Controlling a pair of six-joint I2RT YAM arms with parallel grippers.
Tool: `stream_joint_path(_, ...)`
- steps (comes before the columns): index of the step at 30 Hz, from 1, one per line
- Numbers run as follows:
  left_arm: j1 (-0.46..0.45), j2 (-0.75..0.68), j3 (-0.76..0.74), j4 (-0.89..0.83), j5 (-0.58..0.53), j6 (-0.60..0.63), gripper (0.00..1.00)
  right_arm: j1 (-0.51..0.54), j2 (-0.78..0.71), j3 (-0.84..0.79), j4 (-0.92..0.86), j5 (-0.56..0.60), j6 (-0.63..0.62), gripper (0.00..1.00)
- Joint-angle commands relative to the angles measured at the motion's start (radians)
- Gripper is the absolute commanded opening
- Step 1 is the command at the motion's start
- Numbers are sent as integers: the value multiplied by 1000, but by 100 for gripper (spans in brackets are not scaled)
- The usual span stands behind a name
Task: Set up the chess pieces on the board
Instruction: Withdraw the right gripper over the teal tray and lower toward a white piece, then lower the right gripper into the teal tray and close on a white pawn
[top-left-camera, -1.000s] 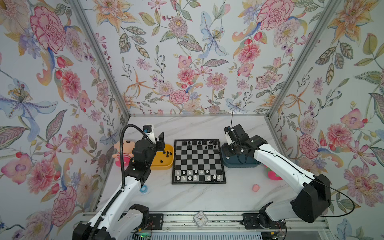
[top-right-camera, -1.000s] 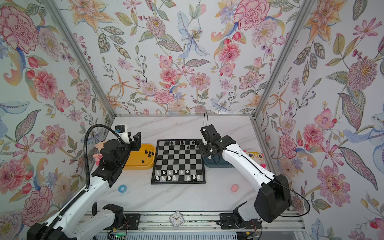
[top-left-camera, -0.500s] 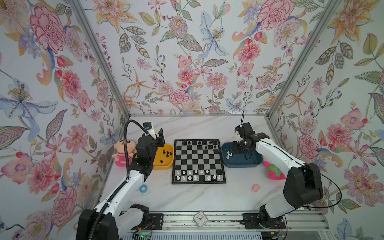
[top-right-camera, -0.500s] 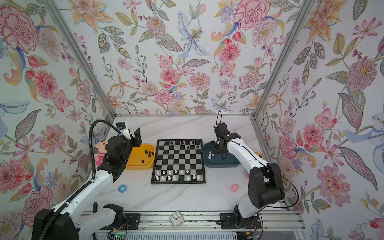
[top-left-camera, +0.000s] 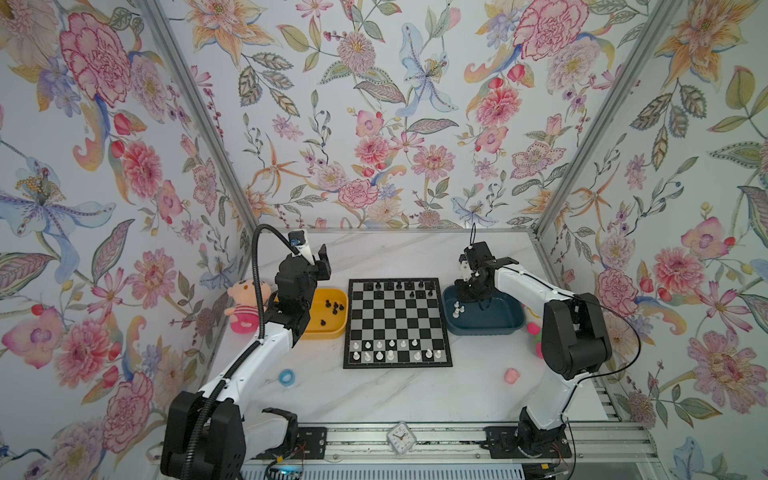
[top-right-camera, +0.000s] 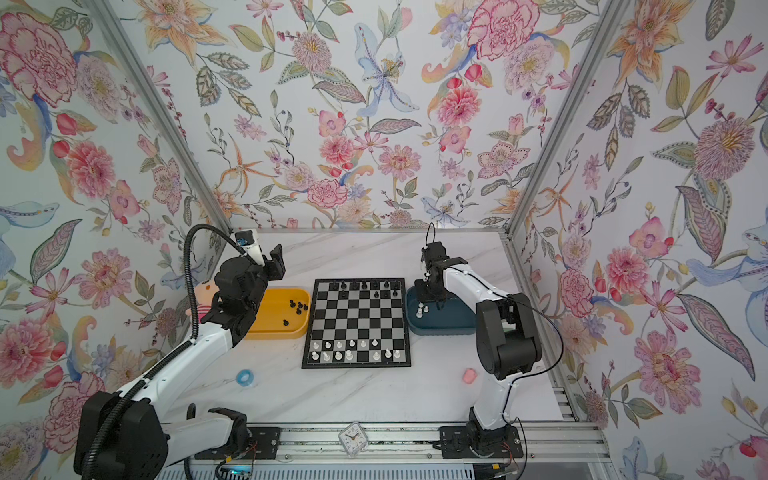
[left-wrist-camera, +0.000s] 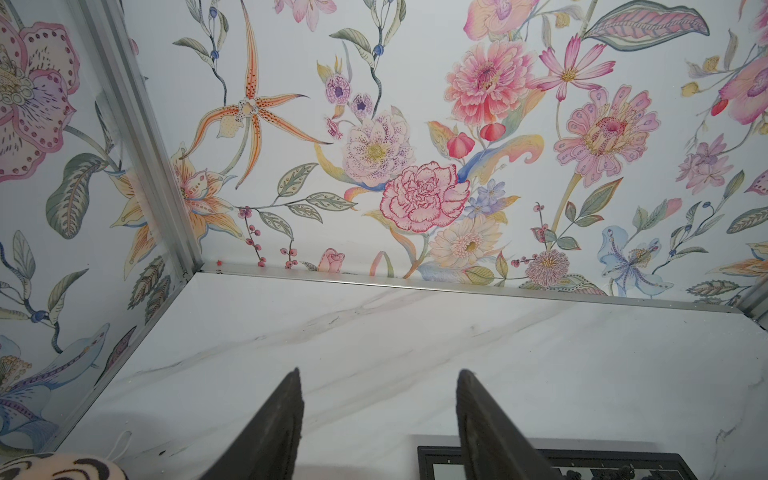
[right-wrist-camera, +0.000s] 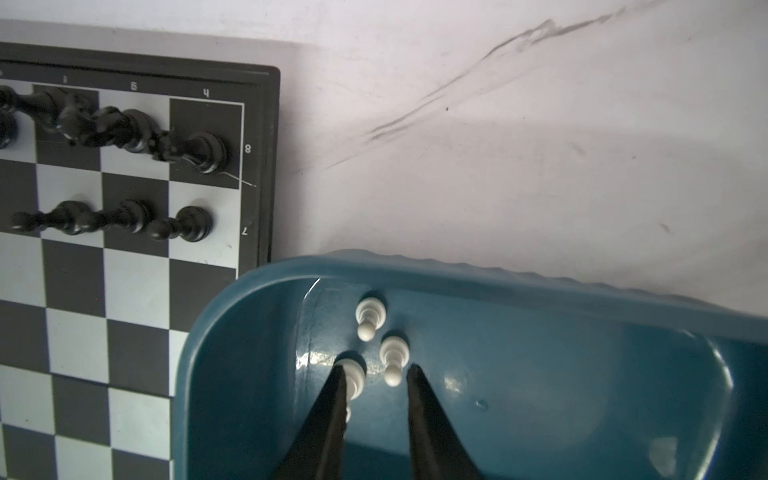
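Marble tabletop (top-left-camera: 415, 399), one board (top-left-camera: 397, 324), three white pieces (right-wrist-camera: 371, 316) in blue tray (right-wrist-camera: 498, 278), left claw (left-wrist-camera: 379, 371) and right claw (right-wrist-camera: 375, 370) parted.

The board (top-left-camera: 397, 322) is checked black and silvery grey inside a black frame. Its 12 o'clock edge carries black pieces (top-left-camera: 399, 285), its 6 o'clock edge white pieces (top-left-camera: 379, 356). At its 9 o'clock lies a yellow tray (top-left-camera: 328, 332), at 3 o'clock a dark blue tray (top-left-camera: 486, 328). The table (top-left-camera: 395, 399) is white marble with grey veins. The walls (top-left-camera: 374, 104) bear pink, orange and blue flowers on white.
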Motion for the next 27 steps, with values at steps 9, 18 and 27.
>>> stream_joint_path(9, 14, 14, 23, 26, 0, -12, 60, 13, 57, 31, 21, -8, -17, 26)
stream_joint_path(18, 14, 19, 24, 25, 8, -18, 60, 13, 88, 31, 27, -13, -18, 24)
stream_joint_path(27, 16, 25, 27, 25, 8, -20, 60, 14, 104, 28, 33, -15, -17, 22)
